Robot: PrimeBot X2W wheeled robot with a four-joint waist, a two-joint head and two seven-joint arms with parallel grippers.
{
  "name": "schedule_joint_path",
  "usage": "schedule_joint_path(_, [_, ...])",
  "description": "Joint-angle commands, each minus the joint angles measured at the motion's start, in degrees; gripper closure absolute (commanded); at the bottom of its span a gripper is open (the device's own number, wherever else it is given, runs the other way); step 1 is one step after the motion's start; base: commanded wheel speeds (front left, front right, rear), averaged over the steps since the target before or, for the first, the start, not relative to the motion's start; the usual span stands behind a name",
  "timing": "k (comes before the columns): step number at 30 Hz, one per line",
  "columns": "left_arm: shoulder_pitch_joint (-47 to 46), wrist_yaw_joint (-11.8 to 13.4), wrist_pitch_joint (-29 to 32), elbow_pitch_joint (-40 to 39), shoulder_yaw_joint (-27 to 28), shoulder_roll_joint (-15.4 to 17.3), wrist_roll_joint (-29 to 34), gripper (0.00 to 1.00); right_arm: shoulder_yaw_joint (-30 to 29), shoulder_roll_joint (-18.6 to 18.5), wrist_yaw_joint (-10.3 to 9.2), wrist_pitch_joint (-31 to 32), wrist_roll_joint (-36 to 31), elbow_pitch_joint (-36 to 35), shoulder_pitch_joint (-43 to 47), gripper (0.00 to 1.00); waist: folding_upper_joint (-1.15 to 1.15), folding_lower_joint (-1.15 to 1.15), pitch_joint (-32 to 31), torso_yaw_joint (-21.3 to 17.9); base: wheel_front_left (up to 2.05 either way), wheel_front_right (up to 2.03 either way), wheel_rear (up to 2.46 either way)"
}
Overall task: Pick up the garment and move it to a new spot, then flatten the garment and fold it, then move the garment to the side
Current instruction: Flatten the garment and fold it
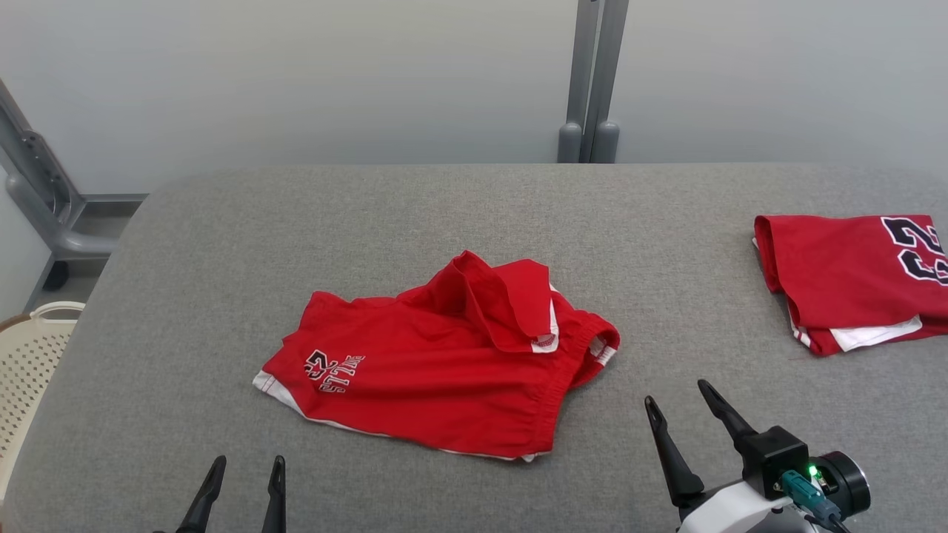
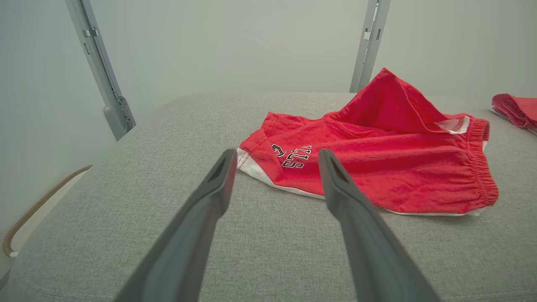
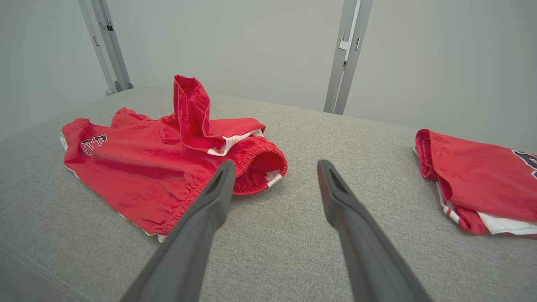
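The right edge cuts the folded red garment, its number incomplete. The left edge cuts the cream basket. Lettering on the red shorts is partly readable.

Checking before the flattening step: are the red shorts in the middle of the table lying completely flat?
No, part of the red shorts stands up in a peak and folds over near the waistband.

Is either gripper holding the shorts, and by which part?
Nothing is held: left gripper and right gripper are open, apart from the red shorts.
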Motion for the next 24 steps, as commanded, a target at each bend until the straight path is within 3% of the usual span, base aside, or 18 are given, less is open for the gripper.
schedule_joint_path(1, [-0.83,-0.48,-0.02,0.53,0.09,0.11,0.29,0.00,0.13,-0.17,-0.02,0.07,0.17,-0.14,-0.20,0.00,0.00,0.00,0.08,0.01,0.00,0.00,0.00])
schedule_joint_path(12, [-4.25,-1.52,0.95,3.29,-1.10,2.00,1.21,0.00,3.90,-0.28,-0.02,3.00,-2.10,0.29,-0.96,0.00,0.00,0.00,0.92,0.28,0.00,0.00,0.00])
schedule_joint_path(24, [-22.68,-3.61,5.72,19.71,-7.09,7.80,2.44,0.00,15.10,-6.98,-0.02,11.91,-1.71,3.64,-8.17,0.00,0.00,0.00,7.44,-0.29,0.00,0.00,0.00])
